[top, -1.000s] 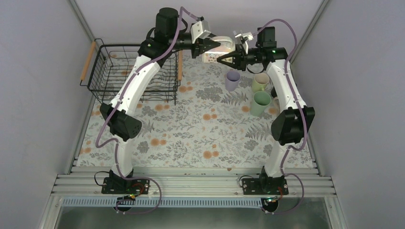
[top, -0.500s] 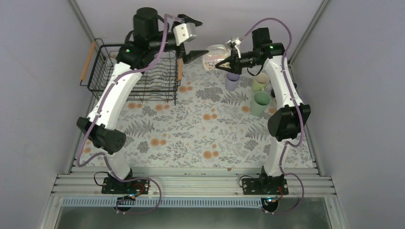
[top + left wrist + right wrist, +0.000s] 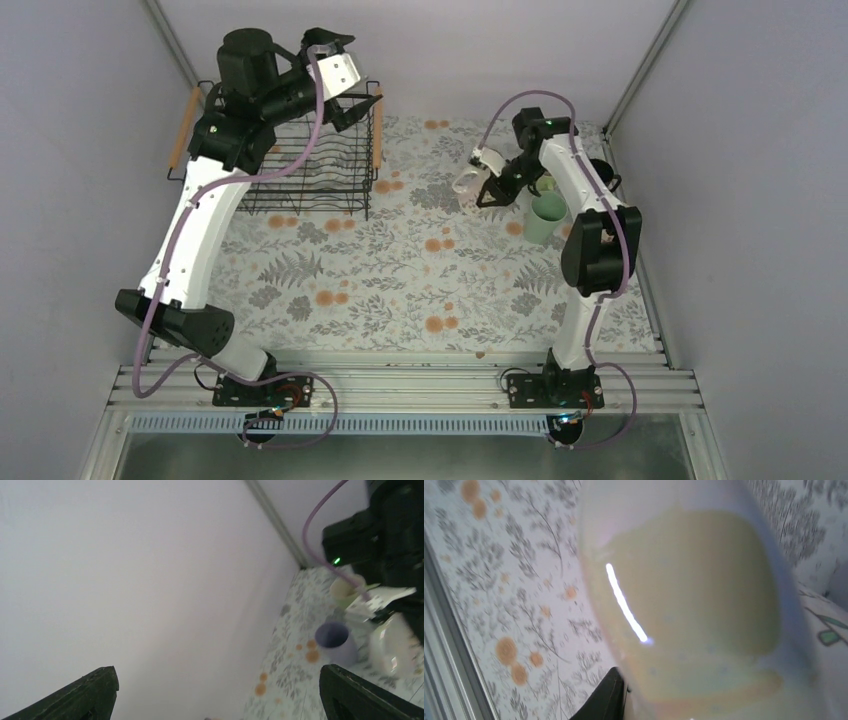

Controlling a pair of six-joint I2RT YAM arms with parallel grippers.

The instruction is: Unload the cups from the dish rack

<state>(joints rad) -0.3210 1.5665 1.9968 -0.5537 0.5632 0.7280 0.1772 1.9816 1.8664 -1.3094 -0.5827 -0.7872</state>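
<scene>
The top camera sits above and behind my two bases. It looks down over the whole table (image 3: 400, 270), from the dish rack (image 3: 320, 185) at far left to the black mug (image 3: 546, 218) at far right. My left wrist camera is raised high and faces sideways along the back wall, past my left fingers (image 3: 87, 695), far from everything. My right wrist camera is so close to the pale cup (image 3: 684, 605) that it fills the frame. All three views share that cup.

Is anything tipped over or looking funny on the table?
One thing: the pale cup in the right gripper is tilted sideways over the flowery mat, next to the upright lavender cup. It is held, not fallen. No spill shows.
</scene>
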